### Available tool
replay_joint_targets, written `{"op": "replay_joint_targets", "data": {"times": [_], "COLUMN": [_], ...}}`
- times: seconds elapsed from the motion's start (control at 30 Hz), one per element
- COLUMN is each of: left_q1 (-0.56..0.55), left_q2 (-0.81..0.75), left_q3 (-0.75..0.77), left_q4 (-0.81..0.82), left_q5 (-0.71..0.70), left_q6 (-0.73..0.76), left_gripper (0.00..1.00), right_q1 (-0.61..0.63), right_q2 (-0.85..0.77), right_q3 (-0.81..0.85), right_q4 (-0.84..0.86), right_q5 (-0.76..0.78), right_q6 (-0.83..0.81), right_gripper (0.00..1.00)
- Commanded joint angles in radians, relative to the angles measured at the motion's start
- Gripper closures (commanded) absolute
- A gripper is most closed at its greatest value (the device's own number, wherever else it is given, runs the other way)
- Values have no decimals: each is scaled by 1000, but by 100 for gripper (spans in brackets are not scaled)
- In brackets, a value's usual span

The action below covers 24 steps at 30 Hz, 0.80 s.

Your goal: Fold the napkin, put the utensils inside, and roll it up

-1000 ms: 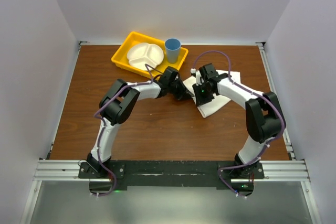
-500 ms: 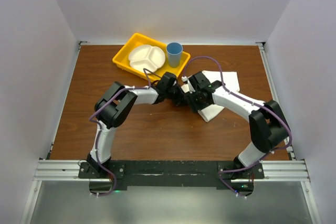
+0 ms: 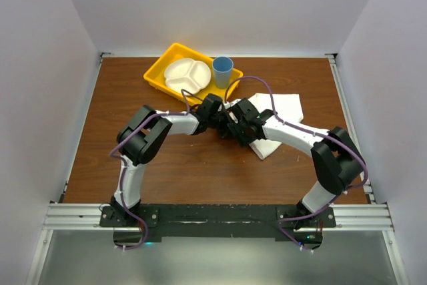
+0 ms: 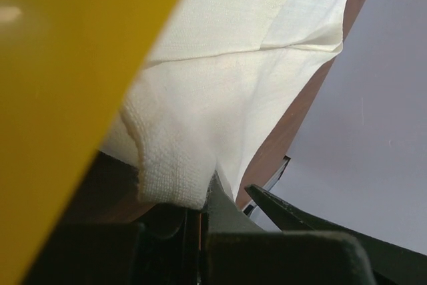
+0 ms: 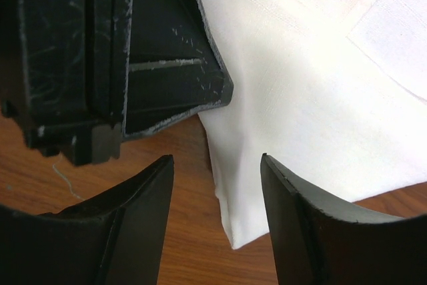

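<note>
white napkin (image 3: pixel 283 106) half hidden by arms; left pincer (image 4: pixel 203 205) pinches its corner

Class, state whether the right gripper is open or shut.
Open: the right gripper has its fingers apart, the napkin corner lying between them.

Camera layout.
Top view looks down from behind; both wrist views close in on the same creased white cloth napkin (image 5: pixel 300 65).

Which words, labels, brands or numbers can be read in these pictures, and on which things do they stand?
None can be read. The yellow plastic tray, the white divided plate, the blue cup and the white cloth napkin all show plain surfaces, with no print, label or sign in any view.
</note>
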Motion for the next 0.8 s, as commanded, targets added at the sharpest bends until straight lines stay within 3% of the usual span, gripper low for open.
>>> {"op": "replay_joint_targets", "data": {"times": [0.0,0.57,0.67,0.77], "left_q1": [-16,5,11,20], "left_q2": [12,18,14,10], "left_q3": [32,64,97,144], "left_q4": [-12,-8,-21,-84], "left_q5": [100,144,147,135], "left_q6": [15,19,65,178], "left_gripper": [100,99,94,84], "right_q1": [3,1,-10,-19], "right_q2": [28,57,69,66], "right_q3": [-28,-91,-79,-71], "right_q4": [94,158,158,152], "right_q5": [50,169,162,125], "right_q6": [4,-11,-8,4], "right_gripper": [42,81,98,100]}}
